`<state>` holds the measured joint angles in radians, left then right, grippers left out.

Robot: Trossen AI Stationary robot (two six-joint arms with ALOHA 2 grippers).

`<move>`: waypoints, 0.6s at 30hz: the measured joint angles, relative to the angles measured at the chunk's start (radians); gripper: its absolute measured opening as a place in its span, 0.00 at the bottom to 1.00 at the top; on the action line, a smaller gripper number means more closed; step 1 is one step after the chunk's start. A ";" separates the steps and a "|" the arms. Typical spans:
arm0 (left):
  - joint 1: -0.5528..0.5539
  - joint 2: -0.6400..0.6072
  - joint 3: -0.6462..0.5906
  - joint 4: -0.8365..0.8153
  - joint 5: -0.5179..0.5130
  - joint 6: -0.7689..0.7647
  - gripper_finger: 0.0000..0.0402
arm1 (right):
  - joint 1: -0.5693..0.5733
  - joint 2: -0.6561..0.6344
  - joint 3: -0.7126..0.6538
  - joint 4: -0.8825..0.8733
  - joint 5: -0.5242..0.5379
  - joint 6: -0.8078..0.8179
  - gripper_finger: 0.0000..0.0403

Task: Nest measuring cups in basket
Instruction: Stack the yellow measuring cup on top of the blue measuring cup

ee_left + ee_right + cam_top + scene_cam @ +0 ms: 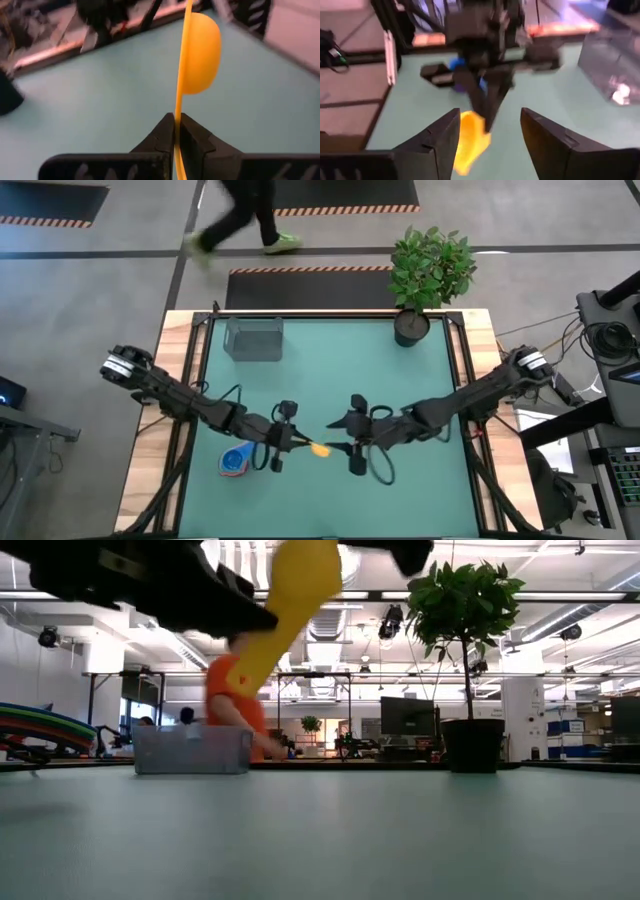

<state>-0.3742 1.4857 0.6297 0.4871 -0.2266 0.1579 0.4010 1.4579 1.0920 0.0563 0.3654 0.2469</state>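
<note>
The small yellow plastic measuring cup (319, 448) you are handling hangs above mid-table, its handle pinched flat by the left gripper (176, 131), while your right gripper (490, 132) faces it with fingers spread apart, nothing between them.

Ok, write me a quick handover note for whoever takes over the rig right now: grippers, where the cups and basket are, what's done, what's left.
Left gripper: shut on the yellow cup by its handle, held above mid-table.
Right gripper: open, right beside the yellow cup, not holding it.
Stack of cups: on the table near the left arm, red on the outside with blue inside.
Basket: at the far left of the table, with no cups visible in it.
Done: yellow cup is in the left gripper.
Left: nest the yellow cup with the others and get the set into the basket.
</note>
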 joint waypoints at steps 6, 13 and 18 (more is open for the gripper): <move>-0.020 -0.014 -0.086 0.300 0.091 0.108 0.00 | 0.040 -0.092 -0.007 0.018 0.002 -0.149 0.50; -0.020 -0.053 -0.105 0.394 0.108 0.189 0.00 | 0.082 -0.022 -0.036 0.146 0.079 -0.307 0.50; -0.020 -0.067 -0.101 0.415 0.109 0.208 0.00 | 0.086 0.077 -0.039 0.216 0.130 -0.345 0.50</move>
<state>-0.3939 1.4187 0.5289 0.9017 -0.1181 0.3660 0.4870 1.5352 1.0534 0.2722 0.4951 -0.0984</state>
